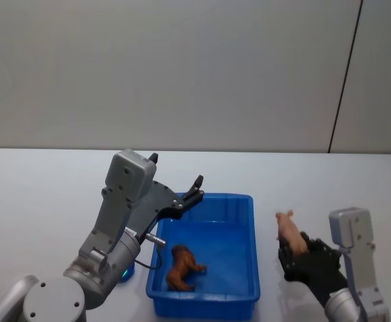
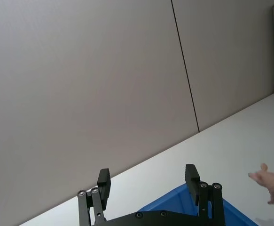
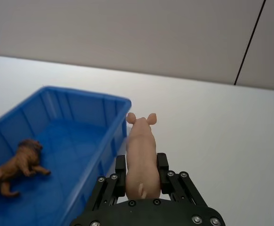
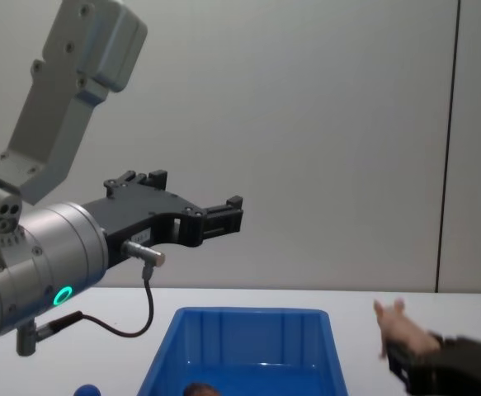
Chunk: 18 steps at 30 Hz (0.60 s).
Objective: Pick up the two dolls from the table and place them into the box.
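The reddish-brown doll (image 1: 184, 266) lies inside the blue box (image 1: 245, 295), toward its near left part; the right wrist view shows the brown doll (image 3: 14, 167) on the floor of the box (image 3: 80, 94). My right gripper (image 1: 296, 251) is shut on the pink pig doll (image 1: 290, 231), held snout-forward above the white table (image 1: 47, 194) just right of the box. The pig (image 3: 140, 141) sits between the pads of the right gripper (image 3: 141, 162). My left gripper (image 1: 176, 171) hangs open and empty over the box's far left corner; its fingers (image 2: 191, 172) stand wide apart.
A small blue rounded object (image 4: 87, 389) lies on the table left of the box (image 4: 248, 313). A plain grey wall stands behind the table. The left arm's grey links (image 1: 125, 201) rise over the table's left side.
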### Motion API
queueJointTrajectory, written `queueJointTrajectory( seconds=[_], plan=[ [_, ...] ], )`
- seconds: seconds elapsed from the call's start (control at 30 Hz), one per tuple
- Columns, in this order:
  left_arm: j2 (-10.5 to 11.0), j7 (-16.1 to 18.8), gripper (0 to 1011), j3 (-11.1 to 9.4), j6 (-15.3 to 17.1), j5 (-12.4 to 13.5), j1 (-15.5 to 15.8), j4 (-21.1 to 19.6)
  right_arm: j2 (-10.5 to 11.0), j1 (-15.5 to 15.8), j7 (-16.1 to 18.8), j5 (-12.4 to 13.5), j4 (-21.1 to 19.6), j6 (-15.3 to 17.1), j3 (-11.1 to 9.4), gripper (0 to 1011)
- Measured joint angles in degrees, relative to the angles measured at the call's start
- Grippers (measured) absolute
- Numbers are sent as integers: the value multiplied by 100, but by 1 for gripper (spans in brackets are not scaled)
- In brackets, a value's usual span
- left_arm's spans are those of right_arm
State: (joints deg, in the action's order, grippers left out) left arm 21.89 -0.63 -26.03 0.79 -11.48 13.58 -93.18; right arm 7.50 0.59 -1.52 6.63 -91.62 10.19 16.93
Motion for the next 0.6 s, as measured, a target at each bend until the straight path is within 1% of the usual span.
queueJointTrajectory(
  seconds=[0.17,0.27,0.33,0.37,0.43,0.47,0.6],
  plan=[
    [0,0,1001,0,0,0,0,0,10,-45,165,-15,-147,-127,-16,380],
    [0,0,1002,0,0,0,0,0,9,-112,368,-18,-216,-208,-22,380],
    [0,0,1001,0,0,0,0,0,4,-143,443,-20,-229,-230,-23,379],
    [0,0,1001,0,0,0,0,0,-6,-179,548,-25,-232,-253,-22,380],
    [0,0,1001,0,0,0,0,0,-22,-230,646,-31,-232,-271,-18,379],
    [0,0,1001,0,0,0,0,0,-44,-286,764,-39,-218,-286,-12,379],
    [0,0,1001,0,0,0,0,0,-98,-407,980,-65,-135,-298,12,379]
  ],
)
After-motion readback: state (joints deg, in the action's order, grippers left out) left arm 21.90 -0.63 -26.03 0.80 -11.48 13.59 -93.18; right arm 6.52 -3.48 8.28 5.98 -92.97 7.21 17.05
